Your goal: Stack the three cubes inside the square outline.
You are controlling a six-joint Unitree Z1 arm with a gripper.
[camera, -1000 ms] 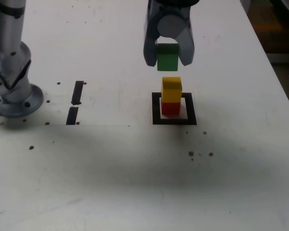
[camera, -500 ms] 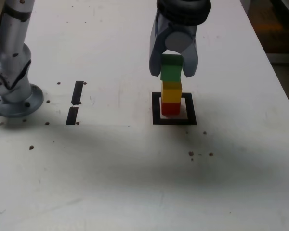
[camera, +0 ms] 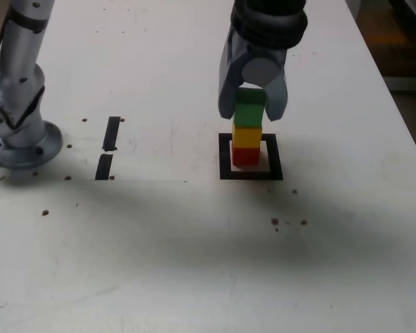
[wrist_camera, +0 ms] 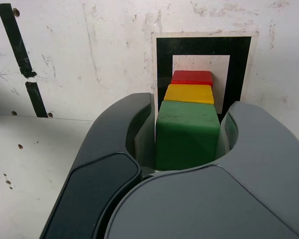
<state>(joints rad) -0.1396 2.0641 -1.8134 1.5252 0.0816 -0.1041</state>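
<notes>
Exterior view: green cube [camera: 249, 113] atop yellow cube [camera: 247, 137] atop red cube [camera: 246, 156], stacked inside square outline [camera: 225, 171] on worktop [camera: 194, 243].
Exterior hand: hand [camera: 252, 113] flanking green cube.
Wrist view: fingers [wrist_camera: 132, 127] pinching green cube [wrist_camera: 187, 134]; yellow cube [wrist_camera: 189, 93], red cube [wrist_camera: 192, 77] below.

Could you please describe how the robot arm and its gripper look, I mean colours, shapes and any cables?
The gripper has two broad, curved fingers, smooth grey-blue plastic in the exterior view; in the wrist view one looks darker, nearly black. A pale round disc sits between them, under a black ribbed collar. At the exterior view's left, a silver metallic base stands on a round flange, with a thin dark cable beside it.
</notes>
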